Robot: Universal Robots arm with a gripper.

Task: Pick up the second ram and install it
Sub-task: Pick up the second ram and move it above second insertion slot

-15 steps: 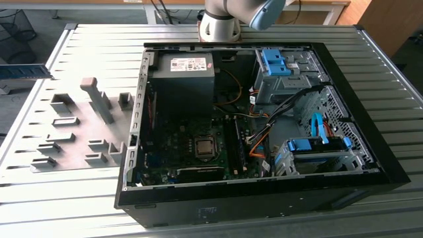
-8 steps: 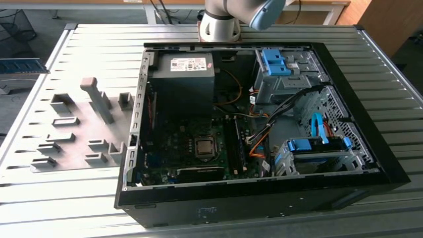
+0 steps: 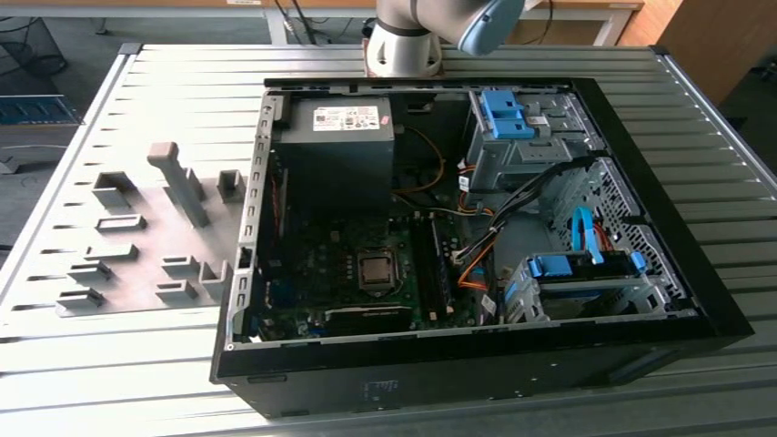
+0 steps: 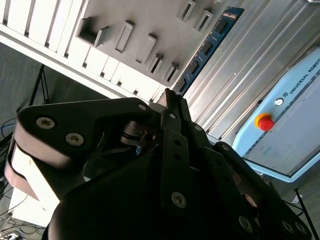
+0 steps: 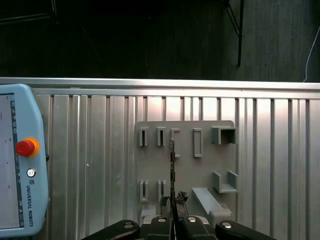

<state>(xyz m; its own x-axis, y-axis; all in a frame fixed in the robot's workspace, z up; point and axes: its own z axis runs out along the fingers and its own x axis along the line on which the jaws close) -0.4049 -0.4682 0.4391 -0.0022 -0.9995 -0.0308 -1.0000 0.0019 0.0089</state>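
Grips the second ram (image 5: 172,165) by one short end, gripper (image 5: 173,200) clenched on it, stick held edge-on out over the grey slotted plate (image 5: 187,172). Not yet seated in the open computer case (image 3: 486,378) at middle right of the exterior view. Judged light, stiff, thin and fragile: prone to crack if twisted. Best taken by bare edges, away from chips and contacts.

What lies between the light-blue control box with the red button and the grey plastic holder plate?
Bare ribbed metal tabletop, as the first wrist view shows. Nothing rests on the stretch between the control box and the holder plate.
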